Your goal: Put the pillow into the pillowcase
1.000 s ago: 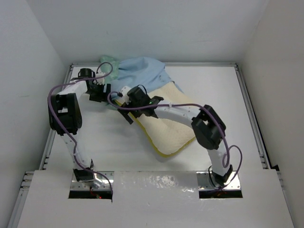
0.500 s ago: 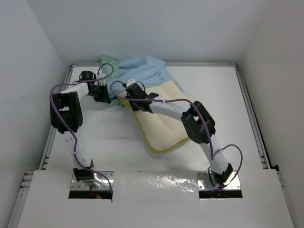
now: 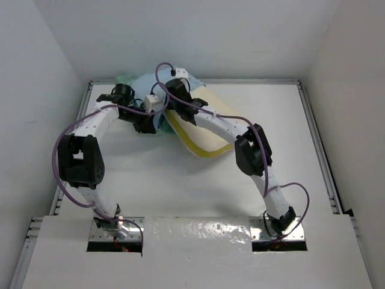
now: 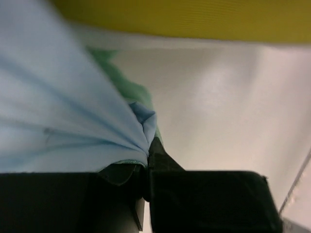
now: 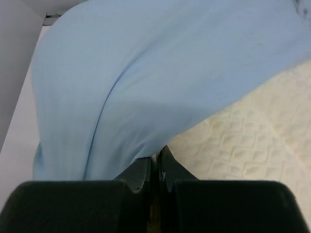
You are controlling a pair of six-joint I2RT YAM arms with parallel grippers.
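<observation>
The cream pillow (image 3: 195,135) with its yellow edge band lies at the back middle of the table, its far end under the light blue pillowcase (image 3: 143,85). My left gripper (image 3: 153,123) is shut on the pillowcase's edge (image 4: 141,121), where blue and green cloth bunch at the fingertips; the pillow's yellow band (image 4: 194,19) runs just beyond. My right gripper (image 3: 172,91) is shut on the blue cloth (image 5: 146,73) right above the pillow's bumpy surface (image 5: 252,141). Both arms hide much of the opening.
The table's raised rim (image 3: 301,96) and white walls close in the back and sides. A green fold of the pillowcase (image 3: 123,77) sits in the back left corner. Purple cables loop over both arms.
Both grippers have shut on the pillowcase. The left arm has risen and the right arm has moved toward the back of the table, and the pillow has slid back and left with them.
</observation>
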